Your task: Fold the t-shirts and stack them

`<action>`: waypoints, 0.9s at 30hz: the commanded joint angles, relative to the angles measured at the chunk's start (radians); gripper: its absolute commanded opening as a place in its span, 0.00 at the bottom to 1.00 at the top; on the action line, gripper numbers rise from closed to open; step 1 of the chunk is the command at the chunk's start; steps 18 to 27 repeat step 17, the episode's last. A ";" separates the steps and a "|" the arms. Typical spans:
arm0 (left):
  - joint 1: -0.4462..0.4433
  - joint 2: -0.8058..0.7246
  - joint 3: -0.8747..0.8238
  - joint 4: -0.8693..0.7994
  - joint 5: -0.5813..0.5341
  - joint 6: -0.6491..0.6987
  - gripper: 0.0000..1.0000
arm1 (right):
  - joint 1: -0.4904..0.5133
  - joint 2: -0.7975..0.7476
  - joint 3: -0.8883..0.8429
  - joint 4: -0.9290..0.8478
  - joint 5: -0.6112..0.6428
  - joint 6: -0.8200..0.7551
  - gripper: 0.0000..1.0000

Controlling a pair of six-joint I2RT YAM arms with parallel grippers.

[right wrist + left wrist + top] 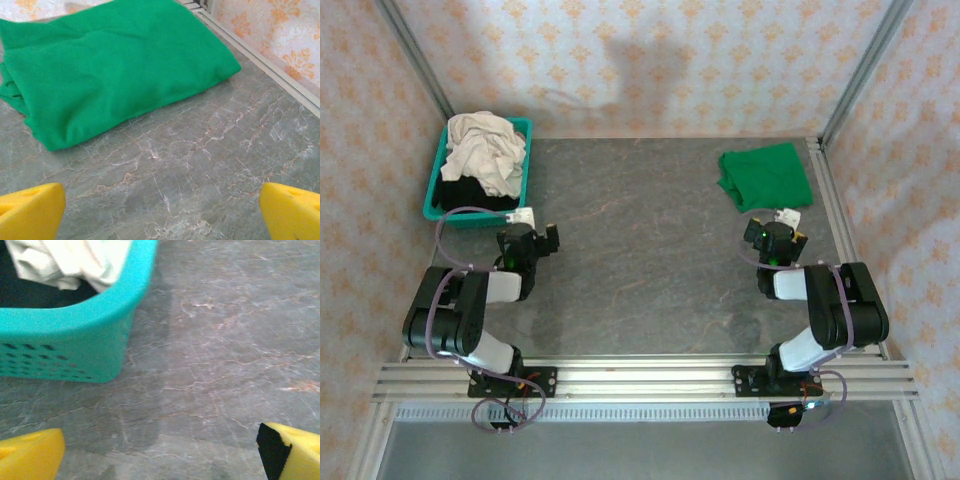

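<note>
1. From the top view, a plain bright green t-shirt (pixel 767 176) of soft cloth is lying folded at about 1 o'clock on the grey marbled table (pixel 640 230). It is lying close to the silver metal rail (pixel 827 190) on the right.
2. A teal perforated plastic basket (pixel 438 178) is sitting at 10 o'clock. It is holding a crumpled cream-white t-shirt (pixel 485 150), which is resting on black cloth (pixel 460 193).
3. The left gripper (pixel 532 236) is pointing toward 12 o'clock, just beside the basket's near right corner. The right gripper (pixel 778 238) is also pointing toward 12 o'clock, near the green t-shirt's closest edge.
4. In the left wrist view, the left gripper (pixel 160 455) is hanging with its yellow foam fingertips (pixel 30 455) spread wide, pinching nothing. The teal basket (pixel 75 350) is filling the 10 o'clock corner. The cream-white t-shirt (pixel 70 262) is spilling over the black cloth (pixel 30 292) inside it.
5. In the right wrist view, the right gripper (pixel 160 212) is hovering with its yellow fingertips (pixel 30 212) spread wide and empty above the bare table (pixel 200 150). The green t-shirt (pixel 115 70) is lying flat from 10 to 1 o'clock, apart from both fingertips.
</note>
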 commanded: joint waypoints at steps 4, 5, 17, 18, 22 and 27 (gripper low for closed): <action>-0.002 -0.013 0.027 0.044 -0.010 0.040 1.00 | -0.001 -0.008 0.006 0.049 -0.011 -0.012 0.99; -0.002 -0.020 0.035 0.023 -0.011 0.039 1.00 | -0.001 -0.010 0.007 0.044 -0.013 -0.011 0.99; -0.003 -0.017 0.031 0.035 -0.011 0.040 1.00 | -0.006 -0.009 0.006 0.047 -0.024 -0.009 0.99; -0.003 -0.017 0.031 0.035 -0.011 0.040 1.00 | -0.006 -0.009 0.006 0.047 -0.024 -0.009 0.99; -0.003 -0.017 0.031 0.035 -0.011 0.040 1.00 | -0.006 -0.009 0.006 0.047 -0.024 -0.009 0.99; -0.003 -0.017 0.031 0.035 -0.011 0.040 1.00 | -0.006 -0.009 0.006 0.047 -0.024 -0.009 0.99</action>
